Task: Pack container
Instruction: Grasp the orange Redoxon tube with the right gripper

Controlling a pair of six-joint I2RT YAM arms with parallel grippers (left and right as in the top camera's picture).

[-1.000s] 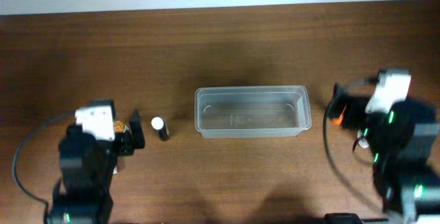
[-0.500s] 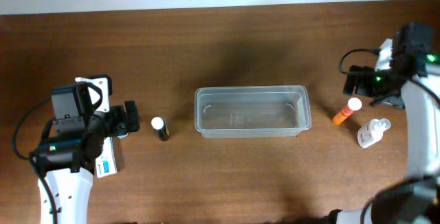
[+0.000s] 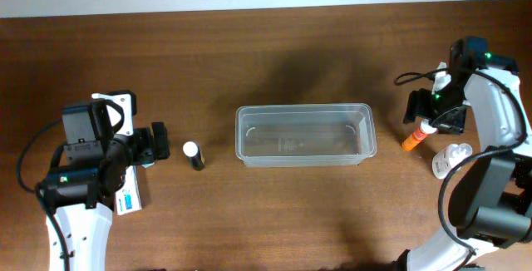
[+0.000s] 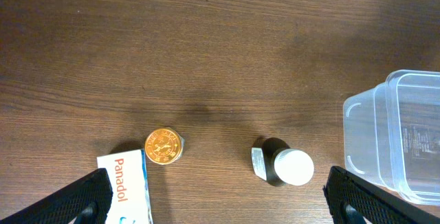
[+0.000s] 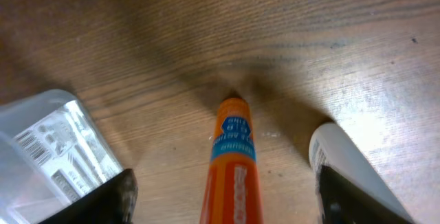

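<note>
Container (image 3: 305,135) sits empty at the middle of the counter (image 3: 274,55), long side running left to right, with both arms well clear of it.

Left end effector (image 4: 216,183) hangs well above the counter to the container's left. Its fingers are spread wide and hold nothing. In the left wrist view, a dark bottle (image 4: 282,165) with a white cap sits between the two fingers' line, nearer the right one, and touches neither. A gold jar (image 4: 163,146) stands further left, just beside the corner of a white box (image 4: 127,186) printed "Panadol". The container's rounded corner shows at the right edge of that view, apart from the dark bottle.

Right end effector (image 3: 426,115) is over the right side of the counter, past the container's short end. Its fingers are also wide apart and grip nothing. An orange tube (image 5: 234,155) with a blue band stands on the wood between them, and neither finger visibly touches it. From overhead the tube stands upright, near the container's right end but not touching it. A white bottle (image 3: 449,160) lies just beyond the tube, further right and towards the robot.
</note>
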